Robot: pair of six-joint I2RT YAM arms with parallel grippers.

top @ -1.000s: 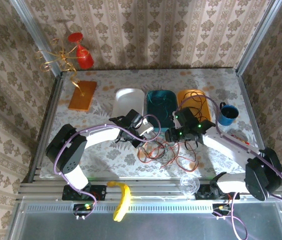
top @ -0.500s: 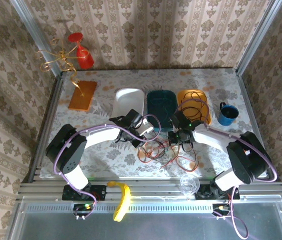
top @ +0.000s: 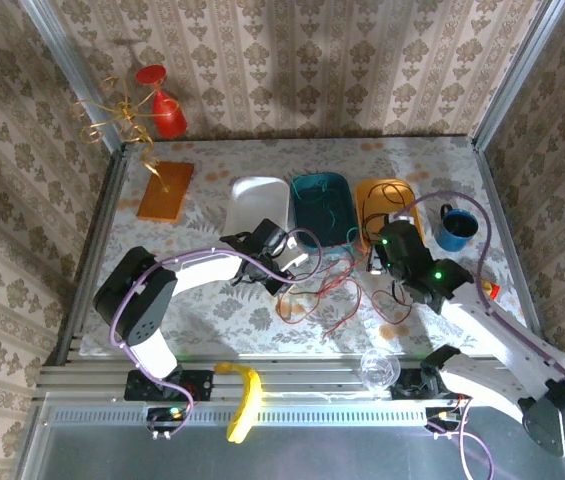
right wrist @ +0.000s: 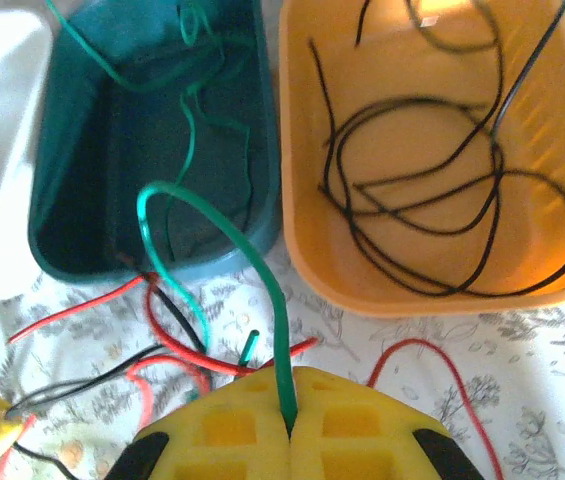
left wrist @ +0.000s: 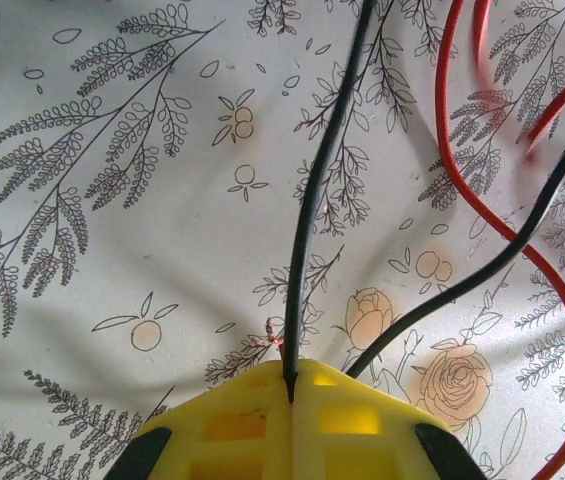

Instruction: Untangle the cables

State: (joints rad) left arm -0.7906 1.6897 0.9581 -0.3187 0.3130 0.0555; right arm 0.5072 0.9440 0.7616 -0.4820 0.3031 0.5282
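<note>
A loose tangle of red and black cables (top: 309, 300) lies on the flowered table between my two grippers. My left gripper (top: 285, 268) rests low at the tangle's left end, and in the left wrist view this left gripper (left wrist: 292, 378) is shut on a black cable (left wrist: 314, 200) beside a red cable (left wrist: 440, 110). My right gripper (top: 380, 256) hovers in front of the orange tray (top: 387, 183). The right wrist view shows this right gripper (right wrist: 290, 425) shut on a green cable (right wrist: 270, 280) that loops down to the tangle in front of the teal tray (right wrist: 262, 150). Black cables (right wrist: 362, 186) lie coiled in the orange tray (right wrist: 532, 120).
A white tray (top: 257, 205) and the teal tray (top: 320, 178) stand left of the orange one. A blue mug (top: 456, 228) sits at the right, an orange board (top: 165, 190) at the back left. A clear glass (top: 378, 368) and a banana (top: 247, 400) lie at the front edge.
My right arm has swung from the tangle's middle out to the right and back toward the orange tray, drawing the green cable along. The left gripper has stayed put.
</note>
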